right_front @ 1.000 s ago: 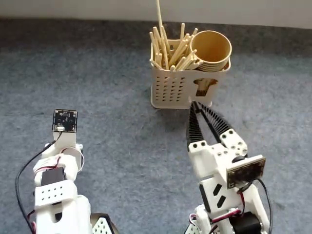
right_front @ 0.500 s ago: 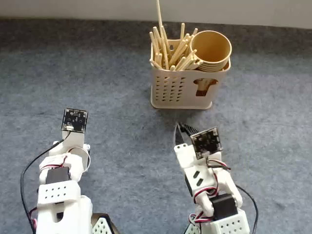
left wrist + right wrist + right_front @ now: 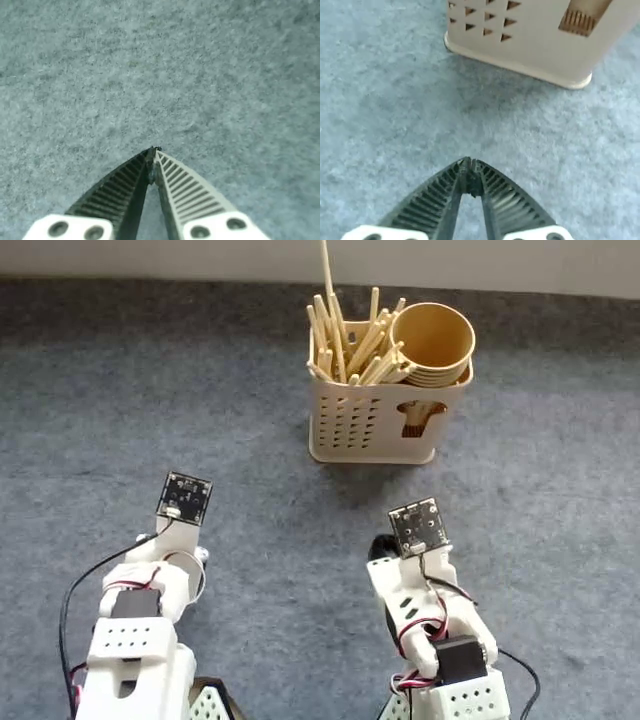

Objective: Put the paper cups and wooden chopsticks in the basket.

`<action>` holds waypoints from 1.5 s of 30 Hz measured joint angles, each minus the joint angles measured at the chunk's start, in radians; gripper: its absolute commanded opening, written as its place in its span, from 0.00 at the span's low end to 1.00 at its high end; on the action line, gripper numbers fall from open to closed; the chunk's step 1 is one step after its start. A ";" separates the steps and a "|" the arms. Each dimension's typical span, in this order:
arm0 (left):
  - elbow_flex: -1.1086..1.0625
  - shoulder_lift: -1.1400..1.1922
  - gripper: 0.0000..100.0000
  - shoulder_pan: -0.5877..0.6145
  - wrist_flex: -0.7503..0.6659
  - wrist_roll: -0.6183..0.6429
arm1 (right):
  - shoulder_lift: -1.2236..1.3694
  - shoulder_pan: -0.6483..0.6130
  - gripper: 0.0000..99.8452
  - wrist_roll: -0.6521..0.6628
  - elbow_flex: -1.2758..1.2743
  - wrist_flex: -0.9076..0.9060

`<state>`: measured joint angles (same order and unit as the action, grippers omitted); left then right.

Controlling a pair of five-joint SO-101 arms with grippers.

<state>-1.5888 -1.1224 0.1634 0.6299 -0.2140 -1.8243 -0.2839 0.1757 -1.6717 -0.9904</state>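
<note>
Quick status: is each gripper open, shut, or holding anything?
Left gripper: shut, holding nothing.
Right gripper: shut, holding nothing.

Colours and patterns, tabletop lot

Carpet [image 3: 200, 390]: mottled grey-blue across the frame. Basket [image 3: 375, 425], upper centre: cream, front patterned with rows of small dark holes, plus one larger cut-out showing tan. Paper cups [image 3: 433, 338]: tan-yellow, inside slightly paler. Chopsticks [image 3: 350, 340]: pale natural wood. Arms [image 3: 130, 640], lower frame: white shells, black square boards, red and black wires. Left gripper [image 3: 154, 150]: one half black, the other white, both ribbed. Right gripper [image 3: 468, 165]: black throughout, ribbed, on white mounts.
</note>
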 measured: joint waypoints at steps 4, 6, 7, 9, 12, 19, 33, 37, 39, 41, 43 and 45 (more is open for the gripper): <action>-0.028 0.002 0.01 -0.009 -0.087 0.000 | 0.000 0.041 0.01 0.000 0.000 -0.120; -0.028 0.002 0.01 -0.009 -0.103 0.000 | 0.000 0.071 0.01 0.000 0.000 -0.161; -0.028 0.002 0.01 -0.009 -0.107 0.000 | 0.000 0.083 0.01 0.000 0.000 -0.176; -0.028 0.002 0.01 -0.009 -0.110 0.000 | 0.000 0.115 0.01 0.000 0.000 -0.193; -0.029 -0.040 0.00 -0.009 -0.110 0.000 | 0.000 0.123 0.01 0.000 0.000 -0.199; -0.091 -0.350 0.01 0.002 -0.015 0.000 | 0.000 0.127 0.01 0.000 0.000 -0.199; -0.087 -0.684 0.01 -0.034 0.351 0.000 | 0.000 0.304 0.01 0.000 0.000 -0.233; -0.087 -0.684 0.01 -0.035 0.351 0.000 | 0.000 0.310 0.01 0.000 0.000 -0.252; -0.087 -0.684 0.01 -0.035 0.359 0.000 | 0.000 0.310 0.01 0.000 0.000 -0.252; -0.087 -0.684 0.01 -0.043 0.397 0.000 | 0.000 0.310 0.01 0.000 0.000 -0.252; -0.087 -0.684 0.01 -0.074 0.451 0.000 | 0.000 0.310 0.01 0.000 0.000 -0.252; -0.087 -0.684 0.01 -0.091 0.508 0.000 | 0.000 0.310 0.01 0.000 0.000 -0.252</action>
<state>-1.6763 -1.8067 0.0729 1.1377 -0.2140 -1.8243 0.0261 0.1757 -1.6717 -1.2421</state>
